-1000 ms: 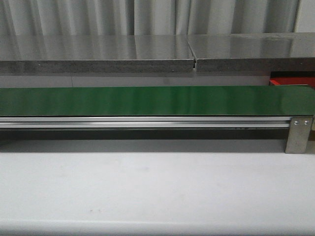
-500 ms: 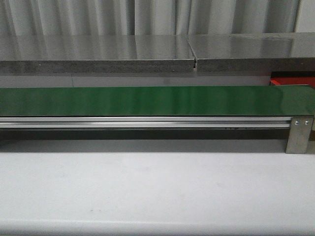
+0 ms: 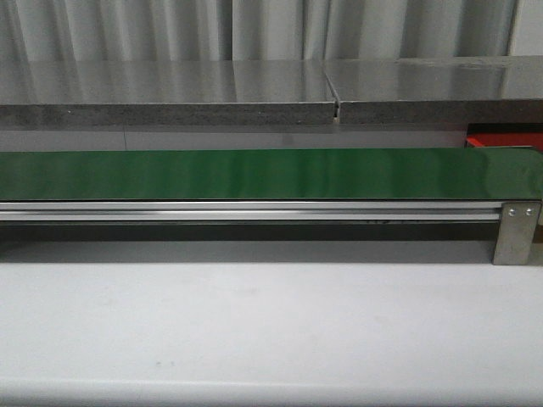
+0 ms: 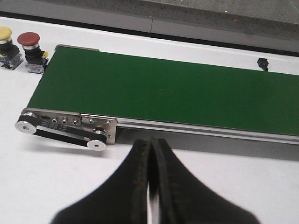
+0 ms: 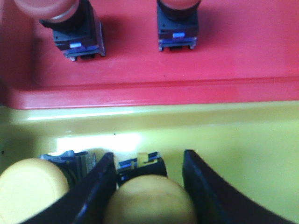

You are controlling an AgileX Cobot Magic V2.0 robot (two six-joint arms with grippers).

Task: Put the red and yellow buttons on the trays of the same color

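I can read no writing anywhere. My left gripper [image 4: 149,154] is clenched on nothing over the white table [image 4: 56,177], near the green conveyor belt [image 4: 168,93]; a yellow button [image 4: 5,38] and red button [image 4: 30,44] stand beyond the belt's end. My right gripper [image 5: 149,186] straddles a yellow button [image 5: 148,198] in the yellow tray [image 5: 243,140], apparently gripping it; another yellow button [image 5: 30,189] stands beside it, two red ones [image 5: 70,23] in the adjoining red tray [image 5: 243,56].

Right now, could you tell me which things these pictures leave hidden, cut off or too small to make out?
- Both red buttons: caps cropped by the right wrist view's edge.
- Grip on the yellow button between the right end effector's fingers: contact unclear.
- Second yellow button: partly behind a finger.
- Small black item beyond the belt: too small to identify.
- Front view: trays almost entirely out of frame.
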